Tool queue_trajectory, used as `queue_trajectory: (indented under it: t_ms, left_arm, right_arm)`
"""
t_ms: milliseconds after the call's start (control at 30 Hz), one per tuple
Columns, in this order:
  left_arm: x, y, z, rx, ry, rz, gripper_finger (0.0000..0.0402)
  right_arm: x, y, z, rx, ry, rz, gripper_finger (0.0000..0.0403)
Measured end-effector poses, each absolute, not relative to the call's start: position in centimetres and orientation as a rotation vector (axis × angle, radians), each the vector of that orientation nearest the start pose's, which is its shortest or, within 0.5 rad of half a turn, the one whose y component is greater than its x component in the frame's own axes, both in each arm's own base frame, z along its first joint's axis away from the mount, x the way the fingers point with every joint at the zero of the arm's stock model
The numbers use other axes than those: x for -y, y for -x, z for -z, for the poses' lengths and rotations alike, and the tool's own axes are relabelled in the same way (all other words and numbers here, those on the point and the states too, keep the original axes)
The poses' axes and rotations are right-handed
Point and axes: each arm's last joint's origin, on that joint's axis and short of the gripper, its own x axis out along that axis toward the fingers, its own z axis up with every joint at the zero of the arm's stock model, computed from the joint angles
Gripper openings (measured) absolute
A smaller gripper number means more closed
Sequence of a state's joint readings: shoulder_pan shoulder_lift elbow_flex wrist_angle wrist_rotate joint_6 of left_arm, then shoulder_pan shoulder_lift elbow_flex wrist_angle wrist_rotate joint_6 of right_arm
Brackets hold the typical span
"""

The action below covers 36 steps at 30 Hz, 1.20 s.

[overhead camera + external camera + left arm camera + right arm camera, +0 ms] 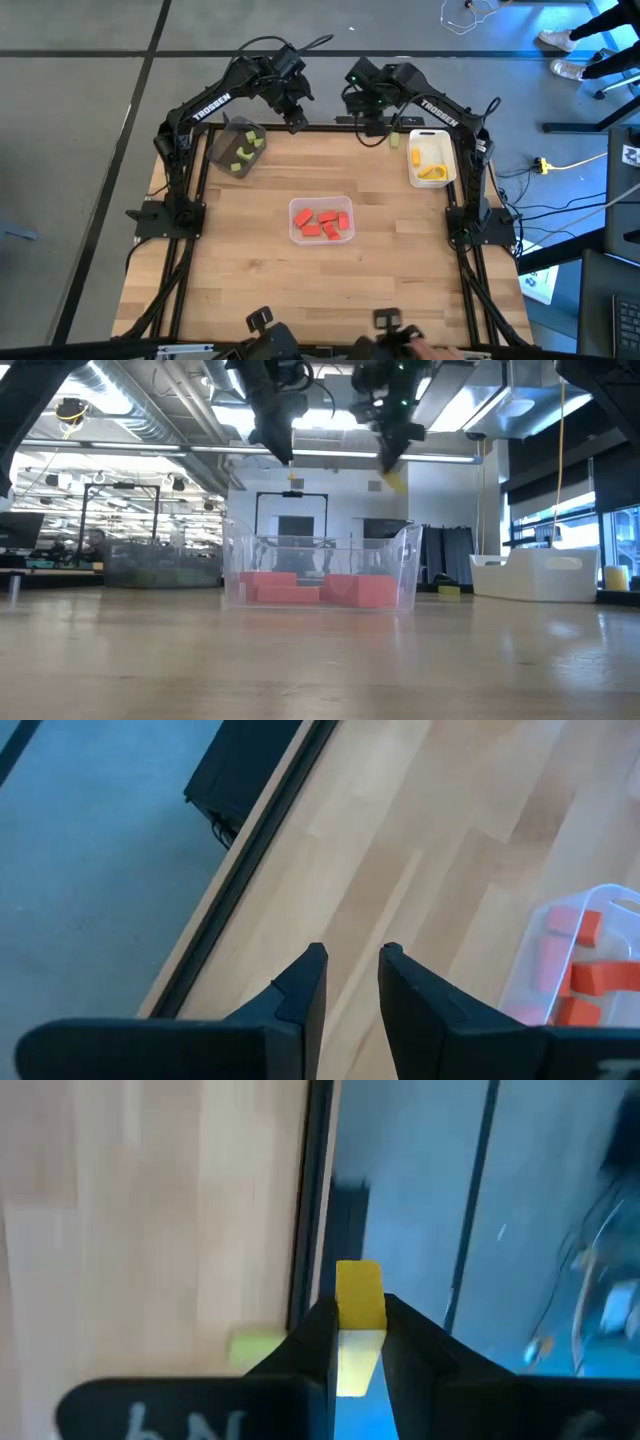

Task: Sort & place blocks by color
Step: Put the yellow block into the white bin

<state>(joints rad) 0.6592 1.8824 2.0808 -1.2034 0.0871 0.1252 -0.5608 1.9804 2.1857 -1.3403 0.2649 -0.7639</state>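
Observation:
My right gripper is shut on a yellow block, raised over the table's far edge left of the white tray; the low view shows the gripper well above the table. Yellow blocks lie in the white tray, green blocks in the dark grey tray, and red blocks in the clear tray. A pale yellow-green block lies on the wood by the far edge. My left gripper is open with nothing between its fingers, raised near the far edge. My right gripper pinches the yellow block between its two fingers, on the block's opposite side faces. The block's free end sticks out past the fingertips. The block is lifted clear of the table, and the fingers slant downward.
The clear tray stands mid-table, the dark grey tray at the far left corner, the white tray at the far right. Bare wood lies between and before them. The table's dark far rail runs under both grippers. A person's shoes show beyond the table.

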Motion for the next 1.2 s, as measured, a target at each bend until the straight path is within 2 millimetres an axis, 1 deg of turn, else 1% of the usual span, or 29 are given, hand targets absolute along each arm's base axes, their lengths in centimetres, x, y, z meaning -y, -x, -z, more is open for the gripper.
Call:
queue_trajectory:
  t_ms: [133, 267, 367, 433, 533, 667, 800, 900, 1067, 1200]
  left_arm:
    - [-23.3, -30.2, -38.0, -0.980, 0.241, -0.457, 0.0083]
    - [-23.5, -30.0, -38.0, -0.981, 0.238, -0.460, 0.0083]
    - [-23.6, -29.9, -38.1, -0.981, 0.239, -0.467, 0.0083]
    - [-23.7, -29.9, -38.1, -0.984, 0.223, -0.459, 0.0083]
    - [-23.7, -29.9, -38.1, -0.988, 0.168, -0.432, 0.0083]
    - [-23.7, -30.1, -38.2, -0.974, 0.144, -0.424, 0.0083]
    - [-23.8, -30.2, -38.3, -0.959, 0.136, -0.427, 0.0082]
    - [-23.8, -30.3, -38.4, -0.948, 0.130, -0.429, 0.0082]
    - [-23.9, -30.5, -38.6, -0.917, 0.122, -0.427, 0.0082]
    - [-23.9, -30.6, -38.6, -0.909, 0.126, -0.423, 0.0082]
  right_arm:
    - [22.7, -30.5, -36.3, -1.493, 0.330, 0.303, 0.0052]
    - [23.8, -28.5, -36.1, -1.557, 0.163, 0.385, 0.0052]
    - [24.9, -27.5, -36.1, -1.530, 0.065, 0.481, 0.0052]
    - [25.4, -26.7, -36.0, -1.527, 0.002, 0.510, 0.0052]
    - [25.9, -25.2, -35.1, -1.533, -0.122, 0.565, 0.0052]
    - [25.7, -23.0, -32.8, -1.573, -0.321, 0.559, 0.0052]
    - [24.6, -20.6, -30.2, -1.678, -0.425, 0.559, 0.0052]
    - [24.2, -19.4, -28.0, -1.734, -0.467, 0.578, 0.0052]
    - [24.5, -18.4, -24.2, -1.744, -0.487, 0.609, 0.0052]
    - [24.6, -17.5, -21.9, -1.765, -0.509, 0.660, 0.0052]
